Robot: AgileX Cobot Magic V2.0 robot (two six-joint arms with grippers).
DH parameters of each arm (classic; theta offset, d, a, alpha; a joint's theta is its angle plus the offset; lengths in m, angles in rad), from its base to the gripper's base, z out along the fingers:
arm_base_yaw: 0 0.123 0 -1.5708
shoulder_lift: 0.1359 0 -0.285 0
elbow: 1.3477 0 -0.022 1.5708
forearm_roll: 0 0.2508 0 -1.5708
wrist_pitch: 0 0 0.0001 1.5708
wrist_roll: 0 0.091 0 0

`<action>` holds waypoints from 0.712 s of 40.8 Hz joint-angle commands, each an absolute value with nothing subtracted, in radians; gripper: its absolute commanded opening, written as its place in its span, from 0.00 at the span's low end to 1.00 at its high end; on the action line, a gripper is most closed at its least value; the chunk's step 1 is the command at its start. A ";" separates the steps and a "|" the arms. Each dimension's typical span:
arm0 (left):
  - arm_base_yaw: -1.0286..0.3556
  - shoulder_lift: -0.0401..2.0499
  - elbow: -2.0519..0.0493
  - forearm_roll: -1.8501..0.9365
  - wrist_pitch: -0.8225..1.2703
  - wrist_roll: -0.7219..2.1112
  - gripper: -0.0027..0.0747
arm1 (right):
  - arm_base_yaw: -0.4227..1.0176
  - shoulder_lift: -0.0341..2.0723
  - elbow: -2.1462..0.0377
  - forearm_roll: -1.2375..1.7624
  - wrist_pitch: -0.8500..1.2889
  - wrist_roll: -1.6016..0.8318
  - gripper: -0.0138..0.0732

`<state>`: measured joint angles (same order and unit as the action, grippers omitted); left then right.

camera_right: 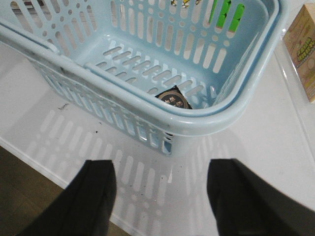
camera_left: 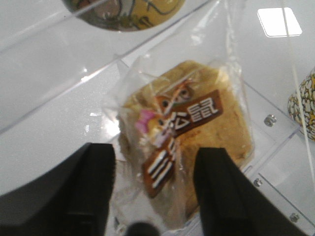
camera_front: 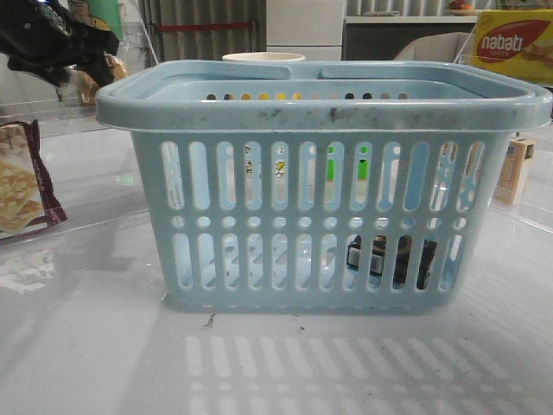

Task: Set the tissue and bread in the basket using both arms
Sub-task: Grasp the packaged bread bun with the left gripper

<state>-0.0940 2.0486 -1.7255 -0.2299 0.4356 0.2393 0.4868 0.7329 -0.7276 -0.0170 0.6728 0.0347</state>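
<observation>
Basket [camera_front: 320,207]: light-blue, upright, centre of table [camera_front: 86,346]. Tissue [camera_front: 390,259]: black packet on basket floor, 4 o'clock corner seen from front; visible through slots. Bread [camera_left: 184,142]: wrapped, dark label band, lying on clear shelf. Left gripper [camera_left: 155,184]: jaws spread wide, straddling bread's near edge, no grip evident. Right gripper [camera_right: 160,194]: jaws wide apart, empty, above table just outside basket rim.

Bright overhead light, table [camera_front: 86,346] glare (wrist pics blurry).

Lab: acrylic dividers [camera_left: 74,83], white table [camera_front: 86,346].
</observation>
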 commanded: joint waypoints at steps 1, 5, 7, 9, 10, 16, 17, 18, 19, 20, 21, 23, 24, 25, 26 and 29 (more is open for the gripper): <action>-0.092 1.988 -1.767 -0.251 0.354 0.231 0.36 | 0.485 0.727 -0.754 -0.019 0.610 0.026 0.75; -0.092 1.981 -1.768 -0.251 0.362 0.231 0.24 | 0.485 0.727 -0.754 -0.019 0.610 0.026 0.75; -0.092 1.970 -1.768 -0.252 0.374 0.231 0.18 | 0.485 0.727 -0.754 -0.019 0.610 0.026 0.75; -0.092 1.954 -1.768 -0.253 0.385 0.231 0.15 | 0.485 0.727 -0.754 -0.019 0.611 0.026 0.75; -0.092 1.944 -1.768 -0.255 0.394 0.231 0.16 | 0.485 0.727 -0.754 -0.019 0.611 0.026 0.75; -0.092 1.869 -1.769 -0.258 0.454 0.231 0.15 | 0.485 0.727 -0.754 -0.019 0.611 0.026 0.75; -0.092 1.849 -1.769 -0.261 0.465 0.231 0.15 | 0.485 0.727 -0.754 -0.019 0.611 0.026 0.75; -0.092 1.834 -1.769 -0.263 0.484 0.231 0.15 | 0.485 0.727 -0.754 -0.019 0.611 0.026 0.75; -0.092 1.813 -1.769 -0.271 0.501 0.231 0.15 | 0.485 0.727 -0.754 -0.019 0.611 0.026 0.75; -0.092 1.797 -1.769 -0.277 0.510 0.231 0.15 | 0.485 0.727 -0.754 -0.019 0.611 0.026 0.75; -0.092 1.780 -1.769 -0.280 0.529 0.231 0.15 | 0.485 0.727 -0.754 -0.019 0.611 0.026 0.75; -0.092 1.741 -1.769 -0.283 0.562 0.231 0.15 | 0.485 0.727 -0.754 -0.019 0.611 0.026 0.75; -0.094 1.718 -1.769 -0.286 0.581 0.231 0.15 | 0.485 0.727 -0.754 -0.019 0.611 0.026 0.75; -0.096 1.702 -1.769 -0.286 0.596 0.235 0.15 | 0.485 0.727 -0.754 -0.019 0.611 0.026 0.75; -0.101 1.686 -1.769 -0.288 0.610 0.241 0.15 | 0.485 0.727 -0.754 -0.019 0.611 0.026 0.75; -0.124 1.634 -1.769 -0.288 0.669 0.254 0.15 | 0.485 0.727 -0.754 -0.019 0.612 0.026 0.75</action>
<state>-0.1014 1.7393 -1.7316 -0.2612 0.6697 0.2432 0.4868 0.7329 -0.7276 -0.0170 0.6728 0.0347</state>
